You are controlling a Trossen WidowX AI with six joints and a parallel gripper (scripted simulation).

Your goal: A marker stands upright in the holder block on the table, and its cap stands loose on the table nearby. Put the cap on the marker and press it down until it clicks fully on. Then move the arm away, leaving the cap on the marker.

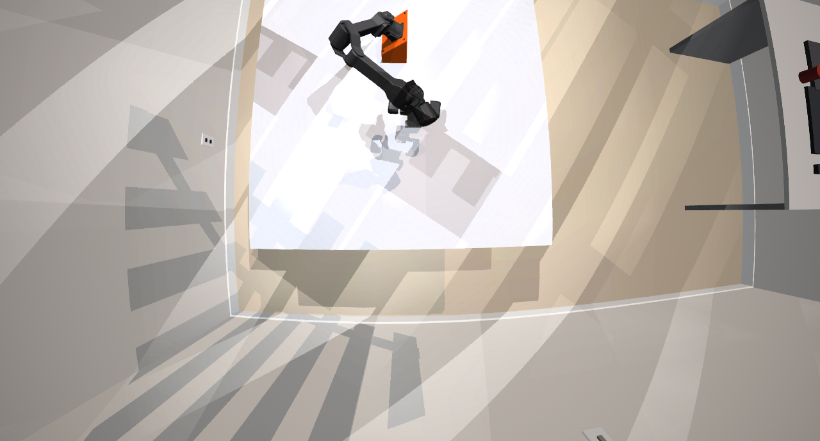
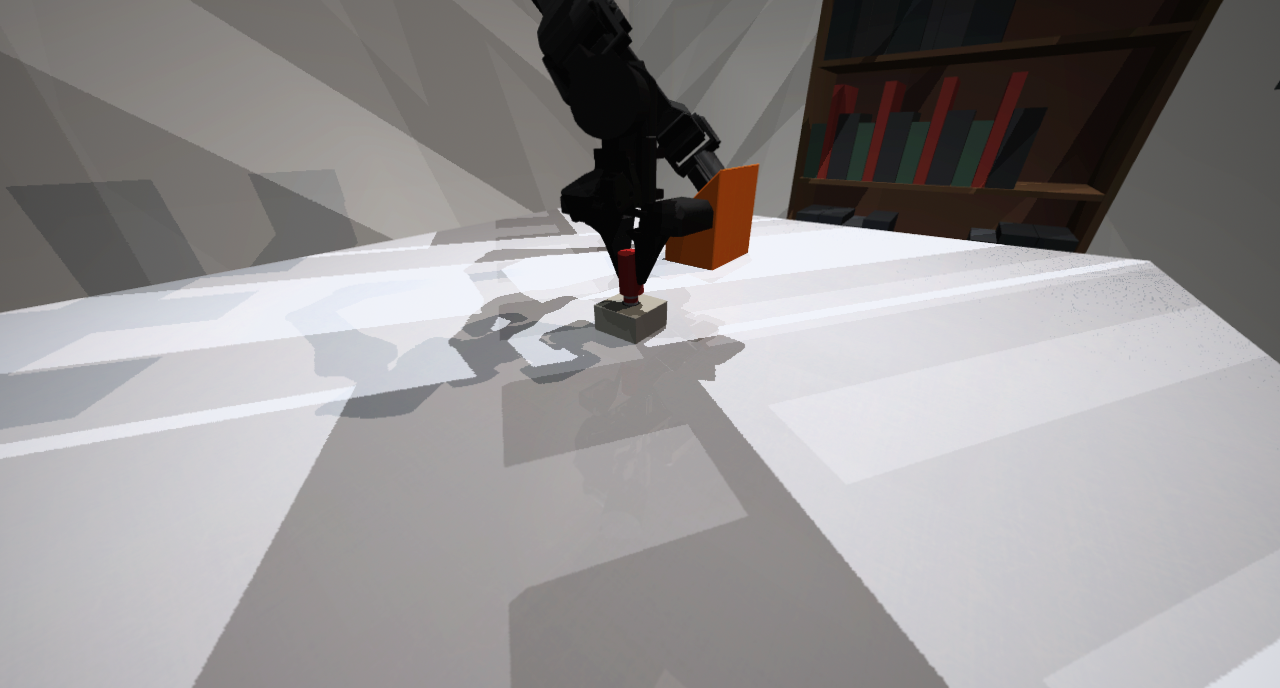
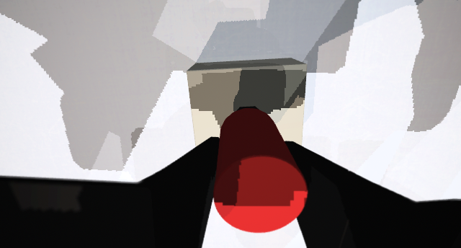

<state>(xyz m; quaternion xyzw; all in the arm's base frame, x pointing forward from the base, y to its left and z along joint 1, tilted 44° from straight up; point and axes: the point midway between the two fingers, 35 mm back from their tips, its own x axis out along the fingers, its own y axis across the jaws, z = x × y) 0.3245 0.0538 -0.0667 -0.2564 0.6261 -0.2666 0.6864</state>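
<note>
The arm (image 1: 375,74) (image 2: 608,93) is matt black throughout, with slim angular links and chunky, rounded joint housings. Its tool (image 2: 631,276) (image 3: 250,148) has two black fingers, broad at the root and tapering to narrow tips. The base mount (image 1: 394,54) (image 2: 732,223) is bright orange, wedge-shaped with a sloping top, dotted with small dark holes.

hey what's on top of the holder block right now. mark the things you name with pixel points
The red cap (image 2: 630,272) (image 3: 259,190) stands upright over the holder block (image 2: 631,319) (image 3: 216,93), in the gripper's (image 2: 631,276) (image 3: 257,169) grip. The cap and fingers hide most of the marker, so its seating can't be told.

marker tip hidden, bookshelf (image 2: 1002,46) top cropped
</note>
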